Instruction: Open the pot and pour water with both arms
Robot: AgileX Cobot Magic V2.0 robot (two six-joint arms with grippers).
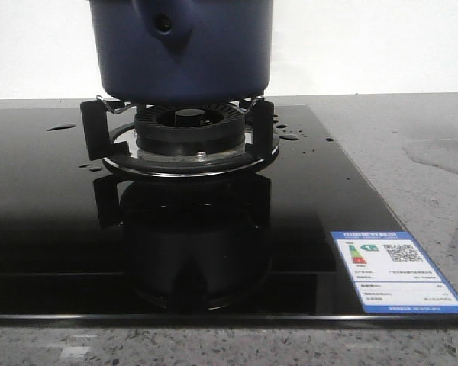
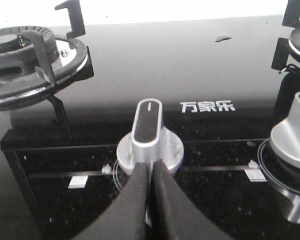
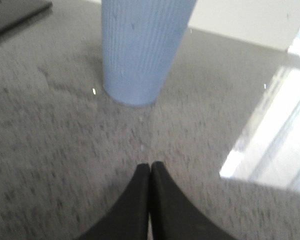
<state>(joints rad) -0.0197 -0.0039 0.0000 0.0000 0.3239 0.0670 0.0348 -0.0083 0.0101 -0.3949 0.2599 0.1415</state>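
The pot (image 1: 182, 49) sits on the burner (image 1: 189, 128) at the back of the black stove top (image 1: 53, 229), its handle stub with the small hole facing the front camera; its rim and any lid are cut off above the frame, so what it holds cannot be seen. Neither arm has taken anything yet. The left gripper (image 2: 151, 167) hangs with its fingers pressed together and empty, tips just in front of a silver knob (image 2: 149, 131) on the stove's front edge, and a second knob (image 2: 294, 134) stands off to one side. The right gripper (image 3: 150, 167) is likewise clenched on nothing, low over the speckled grey desk (image 3: 50, 150), facing a pale blue ribbed cup (image 3: 140, 47) whose inside is out of sight. The step in hand looks like the first approach to the pot. To do it well, both sets of fingers should spread before they rise, one arm going for the lid from above and the other for the handle stub, gripping it squarely so the pot cannot swing. Water drops (image 1: 288, 136) lie on the glass near the burner, so a slow, level lift seems wise, and the left arm should pull clear of the knob without nudging it.
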